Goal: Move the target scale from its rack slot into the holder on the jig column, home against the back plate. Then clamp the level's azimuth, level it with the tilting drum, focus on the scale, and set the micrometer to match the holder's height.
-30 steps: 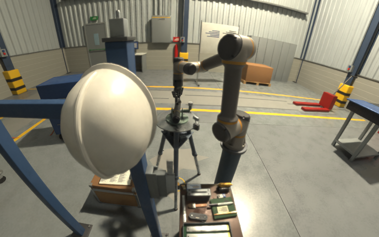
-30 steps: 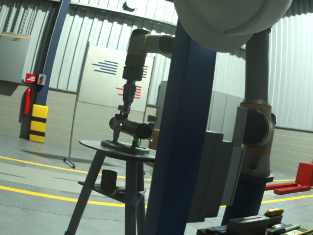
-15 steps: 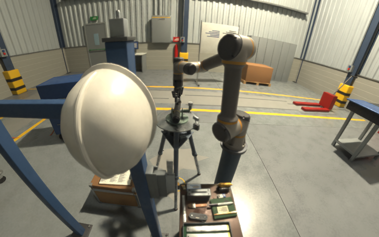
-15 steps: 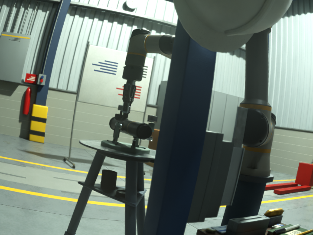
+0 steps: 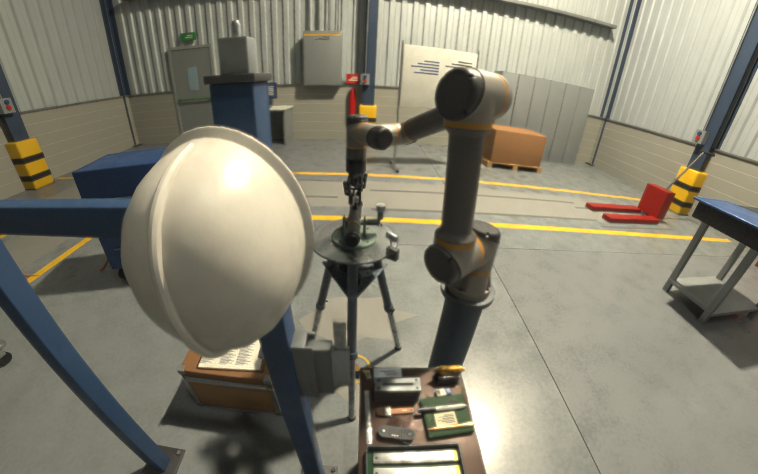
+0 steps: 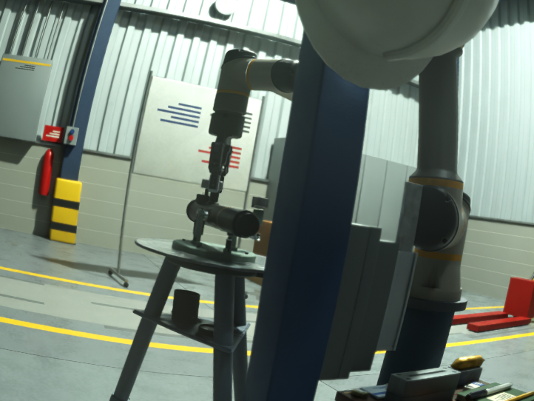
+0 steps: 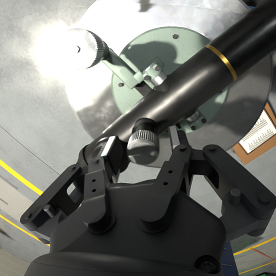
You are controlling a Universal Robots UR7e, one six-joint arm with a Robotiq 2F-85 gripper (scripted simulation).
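A small knurled focus knob (image 7: 143,149) stands on top of the level's black telescope tube (image 7: 185,85). My gripper (image 7: 144,146) points straight down over this knob, open, and holds nothing. The level (image 5: 353,226) (image 6: 222,218) sits on a green base on the round tripod plate (image 5: 351,251). A larger knurled drum (image 7: 86,49) sticks out on a green arm to one side of the base. The tube has a gold ring near its far end. The target scale and the jig holder are not plainly visible.
Behind the tripod are a whiteboard (image 6: 190,129) and a stack of grey panels. A blue frame post (image 6: 306,241) and a large white dome (image 5: 215,237) block much of the foreground. The arm's pedestal (image 5: 461,313) stands right of the tripod. A tool tray (image 5: 419,416) lies in front.
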